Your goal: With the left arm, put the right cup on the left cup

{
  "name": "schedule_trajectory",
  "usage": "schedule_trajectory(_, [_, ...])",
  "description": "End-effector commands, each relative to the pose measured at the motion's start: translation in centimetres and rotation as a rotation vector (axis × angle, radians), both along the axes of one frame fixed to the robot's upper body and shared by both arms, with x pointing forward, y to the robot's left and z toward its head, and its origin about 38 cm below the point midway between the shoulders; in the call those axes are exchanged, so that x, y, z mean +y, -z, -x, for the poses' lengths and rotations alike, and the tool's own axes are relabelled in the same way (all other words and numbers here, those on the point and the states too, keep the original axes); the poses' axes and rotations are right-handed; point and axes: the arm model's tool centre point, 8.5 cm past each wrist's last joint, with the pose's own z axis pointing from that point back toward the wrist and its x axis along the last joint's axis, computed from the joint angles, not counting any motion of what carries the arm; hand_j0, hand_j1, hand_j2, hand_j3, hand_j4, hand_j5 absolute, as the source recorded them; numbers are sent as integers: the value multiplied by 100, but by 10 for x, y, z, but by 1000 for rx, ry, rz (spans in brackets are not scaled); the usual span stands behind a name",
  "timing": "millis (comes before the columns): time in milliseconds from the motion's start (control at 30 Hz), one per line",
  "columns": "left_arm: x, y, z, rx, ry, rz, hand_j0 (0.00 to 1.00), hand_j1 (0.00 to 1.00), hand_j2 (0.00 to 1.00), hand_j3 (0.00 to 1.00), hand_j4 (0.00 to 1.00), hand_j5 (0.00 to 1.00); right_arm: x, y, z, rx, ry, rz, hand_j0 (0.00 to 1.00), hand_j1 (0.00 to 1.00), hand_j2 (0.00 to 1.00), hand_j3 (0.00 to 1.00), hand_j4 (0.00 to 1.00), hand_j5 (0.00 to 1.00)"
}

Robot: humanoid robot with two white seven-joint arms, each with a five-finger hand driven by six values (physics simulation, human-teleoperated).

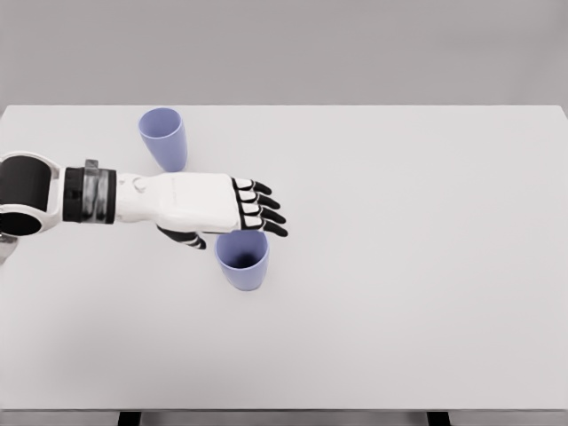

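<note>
Two lavender cups stand upright on the white table [408, 248]. The left cup [163, 138] is toward the back left. The right cup [242, 259] stands nearer the front, its dark opening showing. My left hand [257, 209] reaches in from the left edge and hovers just above the far rim of the right cup. Its fingers are stretched out flat and spread, and the thumb hangs below the palm beside the cup's left side. Nothing is held. The right arm is out of sight.
The table's front edge runs along the bottom of the picture, and a grey wall rises behind its far edge.
</note>
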Motion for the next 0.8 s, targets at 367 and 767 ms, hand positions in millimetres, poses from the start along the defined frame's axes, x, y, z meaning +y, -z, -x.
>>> schedule_trajectory(367, [-5, 10, 4, 31, 13, -3, 100, 100, 100, 100, 100, 100, 0, 0, 0, 0, 1, 0, 100, 100, 100, 100, 100, 100])
schedule_trajectory(767, [-8, 19, 6, 24, 19, -31, 100, 100, 100, 100, 100, 100, 0, 0, 0, 0, 1, 0, 100, 100, 100, 100, 100, 100])
